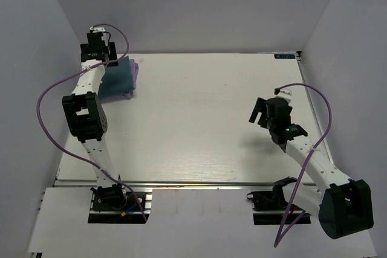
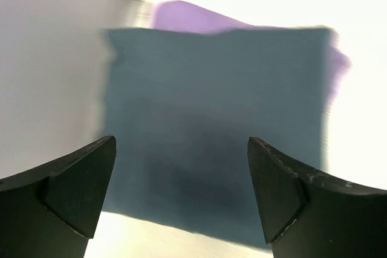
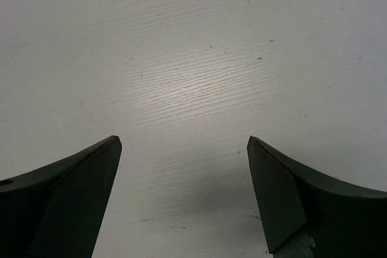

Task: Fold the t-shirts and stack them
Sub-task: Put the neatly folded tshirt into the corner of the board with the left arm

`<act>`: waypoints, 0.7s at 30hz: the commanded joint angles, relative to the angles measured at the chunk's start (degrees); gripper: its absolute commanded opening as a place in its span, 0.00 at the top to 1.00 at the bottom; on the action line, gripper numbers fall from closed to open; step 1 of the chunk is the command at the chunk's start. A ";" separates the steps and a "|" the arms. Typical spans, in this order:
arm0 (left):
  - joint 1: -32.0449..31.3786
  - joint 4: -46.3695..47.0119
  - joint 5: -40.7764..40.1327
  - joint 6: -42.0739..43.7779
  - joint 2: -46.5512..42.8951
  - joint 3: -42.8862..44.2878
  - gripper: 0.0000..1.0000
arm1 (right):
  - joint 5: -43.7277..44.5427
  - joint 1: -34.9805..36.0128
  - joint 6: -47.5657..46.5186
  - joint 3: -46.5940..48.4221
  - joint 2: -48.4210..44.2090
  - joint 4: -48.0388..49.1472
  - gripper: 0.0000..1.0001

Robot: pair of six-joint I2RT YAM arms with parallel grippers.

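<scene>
**Entry: folded stack, far-left corner of the table.**

- **Dark teal tee:** folded to a near-square pad. It lies flat on top of the lavender tee, which shows only as a fringe past two of its edges. The stack sits close to the left wall.
- **Left gripper:** jaws spread wide and holding nothing. It hangs directly over the stack, and the teal pad fills the gap between the fingers and runs past both. This view is blurred.
- **Right gripper:** jaws apart and empty. It is over bare board at the right middle, well apart from the stack.
- **Governing relation:** the stack lies straight below the left jaws, so the left arm is by far the nearer. The pad has no marked long axis, and its edges run roughly square to the line between the fingers.
- **Judgement:** folding and stacking look done or nearly so. Any remaining touch would fall to the left arm.
</scene>
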 commanded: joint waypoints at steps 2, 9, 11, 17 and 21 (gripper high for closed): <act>-1.25 0.04 17.09 -5.42 -11.10 -4.54 0.00 | -1.94 -0.34 -0.88 1.85 -0.46 1.36 0.10; -11.14 11.73 22.49 -13.70 -27.27 -28.27 0.00 | -5.89 -0.16 -0.26 1.76 -0.90 1.72 0.10; -14.85 12.61 20.82 -14.75 -30.54 -35.01 0.00 | -7.21 -0.25 0.09 1.67 -1.60 1.19 0.10; -32.08 15.18 13.17 -19.31 -37.85 -49.90 0.00 | -11.43 -0.07 1.32 -1.23 -5.65 2.15 0.10; -39.38 13.15 10.97 -20.11 -36.88 -52.72 0.00 | -12.48 -0.25 2.46 -2.46 -6.96 1.01 0.10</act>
